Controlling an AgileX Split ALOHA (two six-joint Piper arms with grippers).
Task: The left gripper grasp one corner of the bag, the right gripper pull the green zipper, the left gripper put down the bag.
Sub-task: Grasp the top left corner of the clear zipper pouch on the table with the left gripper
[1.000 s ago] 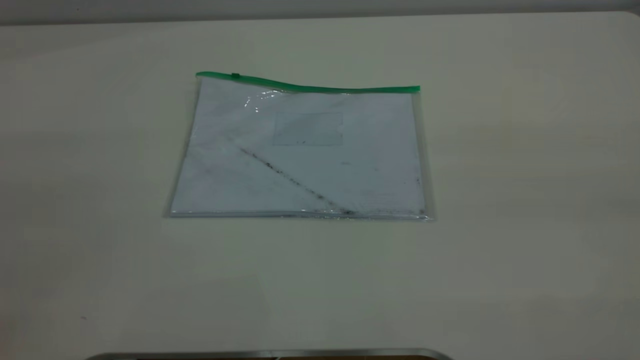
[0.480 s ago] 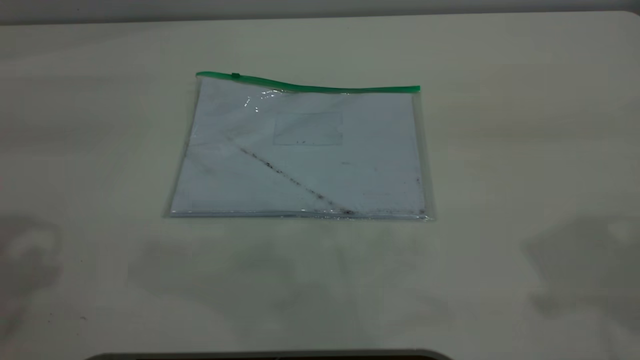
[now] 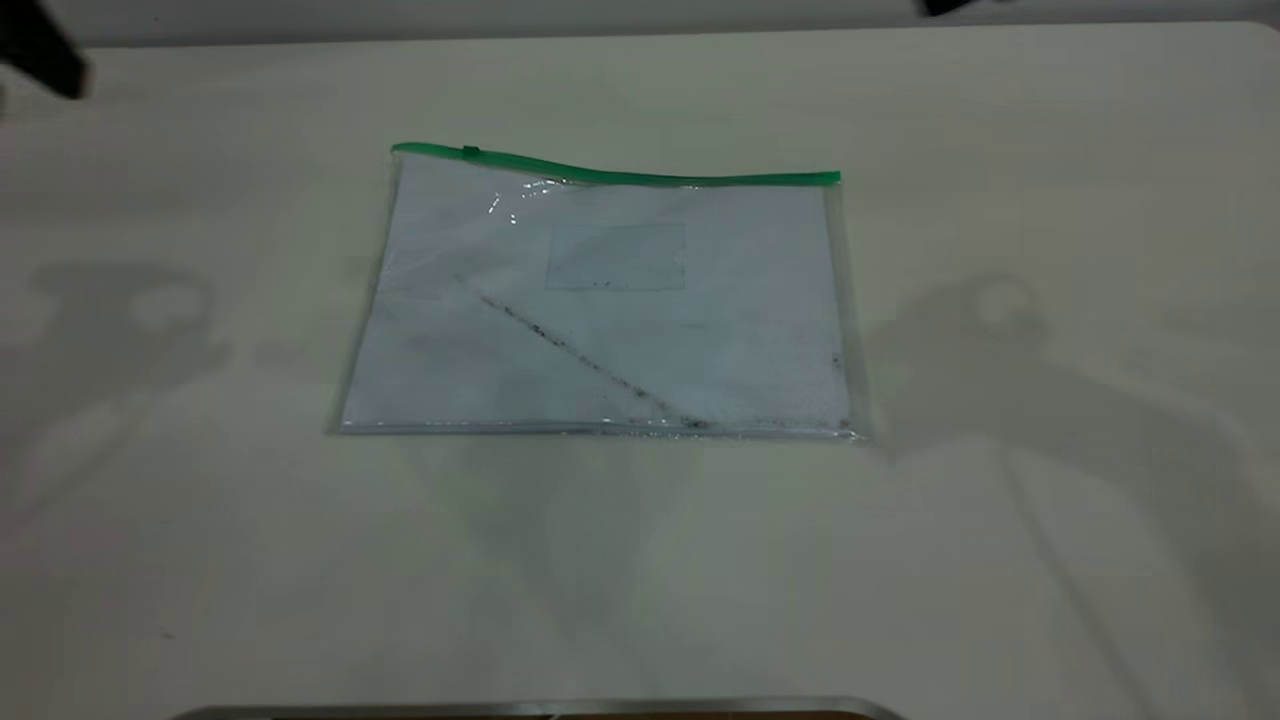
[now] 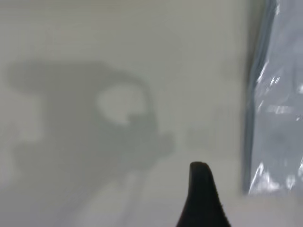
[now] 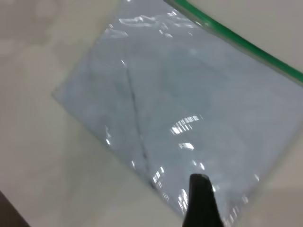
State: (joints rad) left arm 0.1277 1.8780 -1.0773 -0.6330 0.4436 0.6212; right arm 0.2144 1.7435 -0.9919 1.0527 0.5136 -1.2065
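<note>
Clear plastic, flat and slippery: the bag point(image 3: 600, 300) lies mid-frame in the exterior view, white paper point(image 3: 700, 340) inside, green zipper point(image 3: 620, 175) along its upper edge. Pinching a flush corner of the bag point(image 3: 400, 158) could (my guess) merely push it away. Left gripper point(image 3: 40, 50) at upper left and right gripper point(image 3: 945, 6) at the top edge hold nothing; their opening I cannot tell.

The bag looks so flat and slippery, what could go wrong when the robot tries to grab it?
The bag lies flat on the table, so its corner may slide away instead of being pinched. The slider tab on the green zipper is tiny and sits close to that corner, so the two tools might crowd each other there.
</note>
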